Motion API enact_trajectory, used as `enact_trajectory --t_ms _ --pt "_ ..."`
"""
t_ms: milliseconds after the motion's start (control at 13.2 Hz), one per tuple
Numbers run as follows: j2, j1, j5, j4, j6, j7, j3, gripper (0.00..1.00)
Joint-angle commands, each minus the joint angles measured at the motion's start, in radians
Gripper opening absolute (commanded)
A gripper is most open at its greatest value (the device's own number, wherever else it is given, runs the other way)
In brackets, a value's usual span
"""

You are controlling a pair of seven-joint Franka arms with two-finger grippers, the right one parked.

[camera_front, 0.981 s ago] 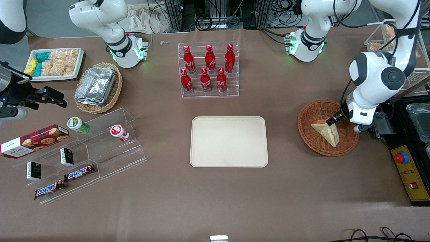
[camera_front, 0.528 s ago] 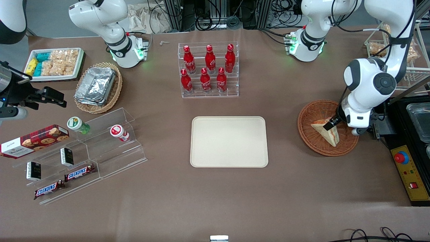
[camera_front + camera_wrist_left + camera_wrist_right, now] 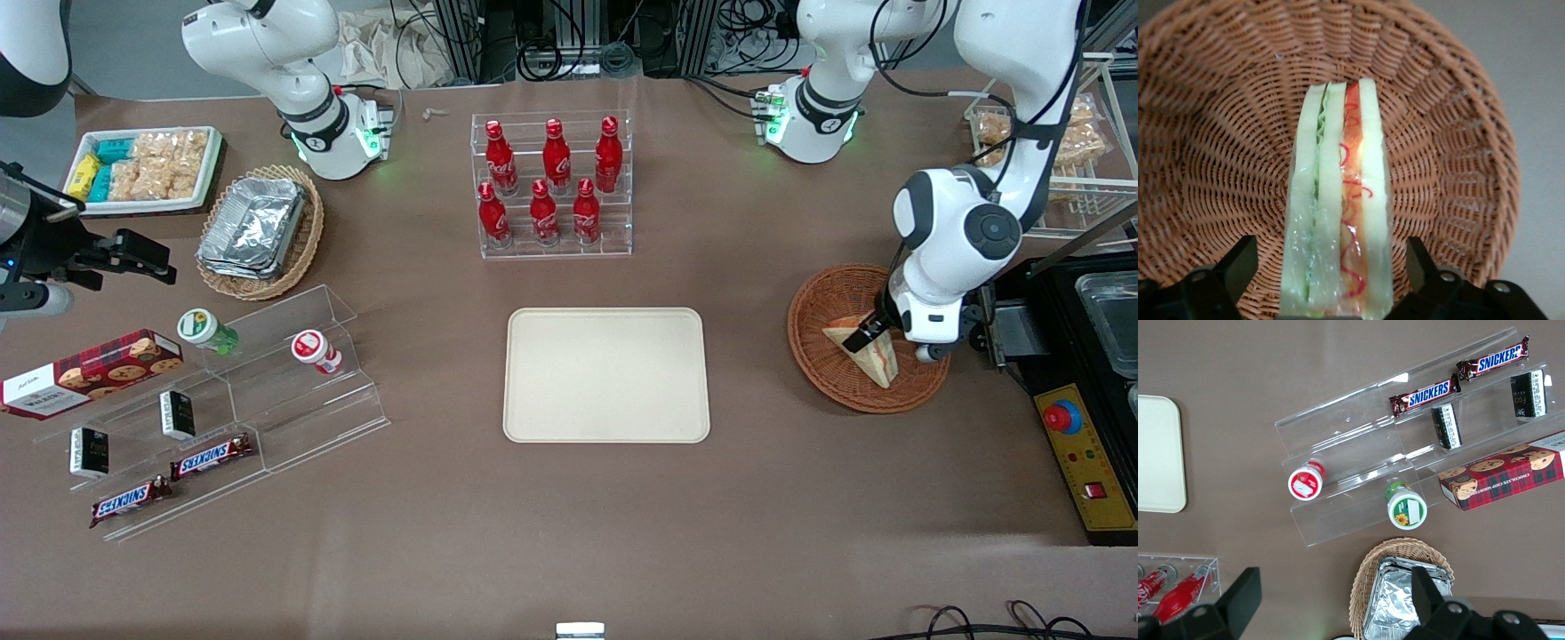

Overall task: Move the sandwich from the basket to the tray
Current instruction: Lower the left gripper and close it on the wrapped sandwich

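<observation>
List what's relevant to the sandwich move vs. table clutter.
In play:
- sandwich, lying in the basket
- tray, bare
- end effector, open, fingers either side of the sandwich, not yet closed

Clutter:
- cola bottles in their rack
- foil containers
- Snickers bars
- cookie box
- snack packets

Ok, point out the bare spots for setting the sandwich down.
The tray is bare throughout. Open table lies between it and the basket, and nearer the camera. The basket is crowded: the open gripper straddles the sandwich. The bottle rack borders the tray's farther edge.
</observation>
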Motion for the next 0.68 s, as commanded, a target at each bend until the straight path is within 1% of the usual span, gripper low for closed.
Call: enact_trajectory --t_ms 0,75,151,302,453,528,604 --pt "0.001 -0.003 0.003 -0.028 0.067 -0.032 -0.006 0.32" --pt "-0.004 -0.005 0.003 -0.028 0.067 -0.029 -0.006 0.06" --pt "-0.01 -0.006 0.006 -0.026 0.064 -0.027 -0.008 0.0" --pt "-0.038 -0.006 0.013 -0.019 0.04 -0.026 -0.012 0.0" --pt "-0.102 -0.006 0.026 -0.006 -0.065 -0.014 -0.032 0.0" --pt "-0.143 -0.006 0.064 -0.003 -0.121 0.0 -0.038 0.0" --pt "-0.183 -0.006 0.12 0.009 -0.188 0.02 -0.04 0.0"
